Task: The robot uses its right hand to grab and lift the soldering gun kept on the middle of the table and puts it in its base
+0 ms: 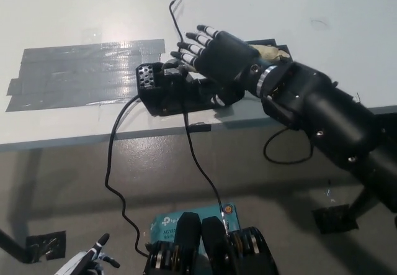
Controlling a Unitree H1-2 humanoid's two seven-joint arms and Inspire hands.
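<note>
Table (74,14): white top, its front edge running across the view, grey floor below it.
Tape patch (80,73): wide grey strips stuck flat on the table's left part.
Base (167,92): black unit at the front edge, just right of the tape.
Thin black wire (174,15): lies on the white top behind the base.

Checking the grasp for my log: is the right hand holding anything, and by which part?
Nothing. The right hand hovers open over the black base, fingers spread. The left hand rests at the lower left, holding nothing visible.
</note>
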